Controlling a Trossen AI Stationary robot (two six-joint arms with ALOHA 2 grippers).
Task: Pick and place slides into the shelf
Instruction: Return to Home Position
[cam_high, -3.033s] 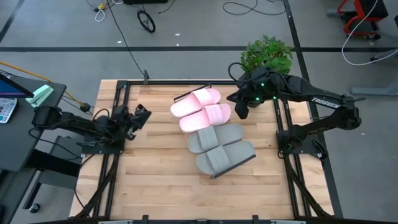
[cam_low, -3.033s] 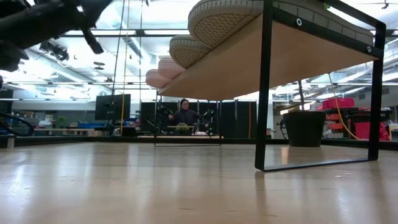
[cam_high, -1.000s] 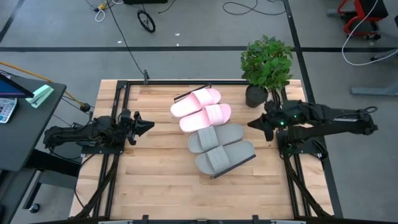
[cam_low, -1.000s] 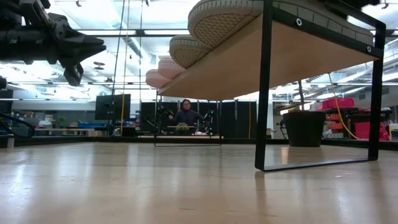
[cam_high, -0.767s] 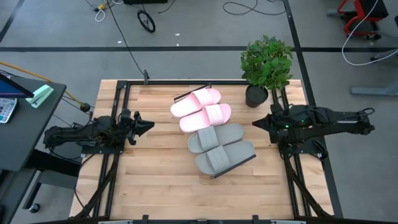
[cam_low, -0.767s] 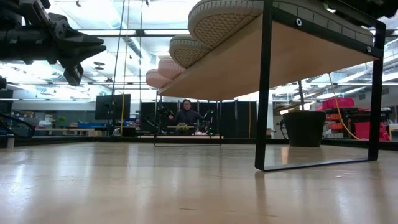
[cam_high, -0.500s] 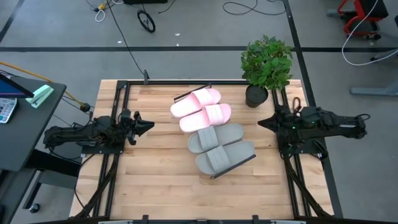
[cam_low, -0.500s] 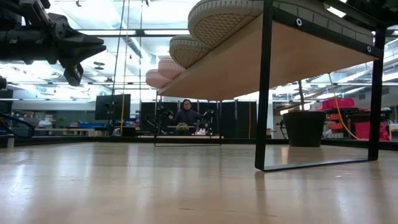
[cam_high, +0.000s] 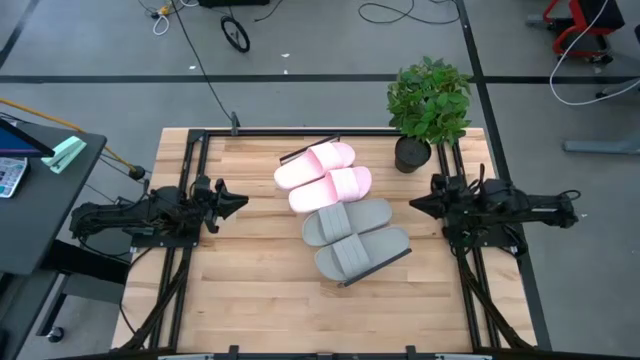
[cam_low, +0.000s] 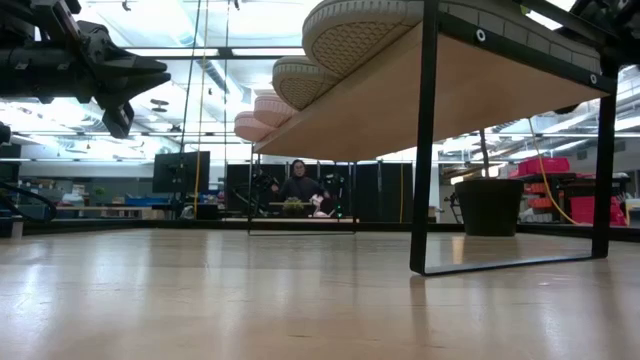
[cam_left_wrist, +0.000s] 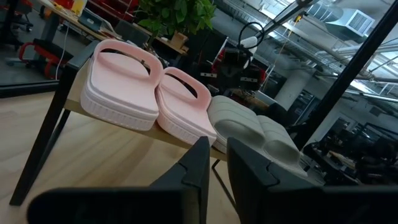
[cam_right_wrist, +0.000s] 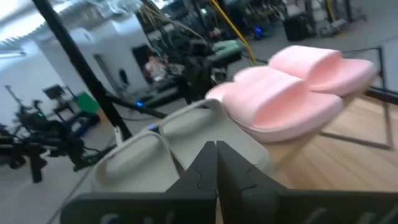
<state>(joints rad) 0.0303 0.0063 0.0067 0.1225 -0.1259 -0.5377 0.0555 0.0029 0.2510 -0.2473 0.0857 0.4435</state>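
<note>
no legible text, no labels or numbers

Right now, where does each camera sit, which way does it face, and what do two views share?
High view: above the table, facing straight down; both arms show, left gripper and right gripper flanking the pale pink slide pair and grey slide pair.
Low view: at tabletop height, facing level under the light-wood, black-framed shelf; left gripper shows.
Left wrist view: on the left arm, facing the slides; own fingers show.
Right wrist view: likewise, from the opposite side.
Both wrist views share both pairs.
</note>
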